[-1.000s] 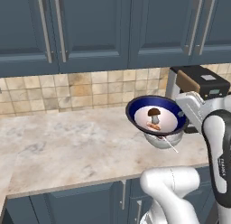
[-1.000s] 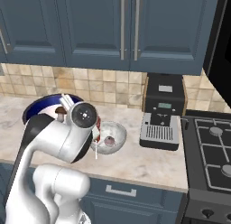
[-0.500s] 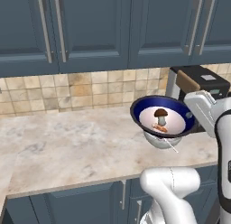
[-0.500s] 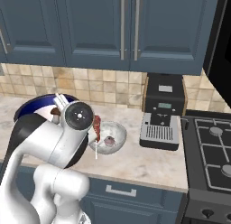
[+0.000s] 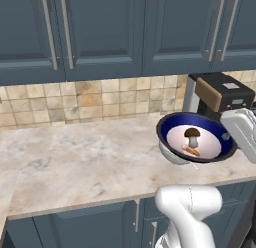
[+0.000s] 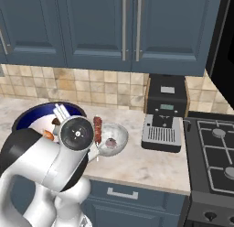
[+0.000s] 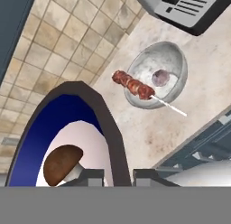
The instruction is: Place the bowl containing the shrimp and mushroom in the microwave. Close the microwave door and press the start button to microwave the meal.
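The dark blue bowl (image 5: pixel 172 126), white inside, hangs tilted above the counter. The brown-capped mushroom (image 5: pixel 192 136) and the orange shrimp (image 5: pixel 191 151) lie in it. My gripper (image 5: pixel 228 136) is shut on the bowl's right rim. From the right base view the bowl (image 6: pixel 32 115) sits behind my arm, the gripper (image 6: pixel 61 112) pinching its rim, the shrimp (image 6: pixel 48 135) peeking out. In the hand view the gripper (image 7: pixel 118 178) straddles the bowl's rim (image 7: pixel 108 123), beside the mushroom (image 7: pixel 63 162). A black edge (image 6: pixel 223 43) above the stove looks like part of the microwave.
A pale grey bowl (image 6: pixel 114 140) with a meat skewer (image 6: pixel 97 128) stands on the counter just to the side of the held bowl. The black coffee machine (image 6: pixel 167 114) is to its right, then the stove (image 6: pixel 215 143). Blue cabinets (image 5: pixel 100 32) hang above.
The held bowl has moved to the right along the counter, toward the coffee machine, and now hangs to the side of the grey bowl. The grip has not changed.
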Motion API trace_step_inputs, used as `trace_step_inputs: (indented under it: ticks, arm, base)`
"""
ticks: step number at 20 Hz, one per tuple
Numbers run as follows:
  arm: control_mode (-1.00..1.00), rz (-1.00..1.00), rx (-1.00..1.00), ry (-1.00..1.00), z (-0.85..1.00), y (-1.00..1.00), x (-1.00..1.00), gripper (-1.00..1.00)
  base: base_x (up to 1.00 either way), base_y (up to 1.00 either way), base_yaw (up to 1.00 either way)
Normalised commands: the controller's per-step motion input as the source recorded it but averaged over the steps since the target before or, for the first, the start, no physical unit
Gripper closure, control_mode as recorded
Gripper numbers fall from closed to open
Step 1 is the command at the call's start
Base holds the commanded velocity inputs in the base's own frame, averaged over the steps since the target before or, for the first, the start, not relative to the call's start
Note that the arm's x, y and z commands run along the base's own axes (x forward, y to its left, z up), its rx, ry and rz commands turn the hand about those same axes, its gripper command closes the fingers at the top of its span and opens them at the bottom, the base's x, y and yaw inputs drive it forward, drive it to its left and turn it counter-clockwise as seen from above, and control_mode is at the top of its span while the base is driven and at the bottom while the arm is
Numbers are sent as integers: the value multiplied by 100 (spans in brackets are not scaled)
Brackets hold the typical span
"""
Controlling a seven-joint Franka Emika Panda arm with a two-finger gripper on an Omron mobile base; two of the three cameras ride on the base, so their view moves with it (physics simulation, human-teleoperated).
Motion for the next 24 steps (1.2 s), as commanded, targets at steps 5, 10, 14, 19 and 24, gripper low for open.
trace_step_inputs:
  ticks: [5,10,14,19,24]
  arm:
    - [-100,-5,0,0,14,-4,-11,100]
    - [-100,-1,0,8,11,0,24,100]
    - [-100,0,0,9,0,0,13,100]
    - [100,0,0,3,0,0,0,100]
    - [100,0,0,0,0,0,0,100]
  base:
    - [0,0,0]
    - [0,0,0]
    - [0,0,0]
    - [-13,-8,-2]
    - [-92,-31,-7]
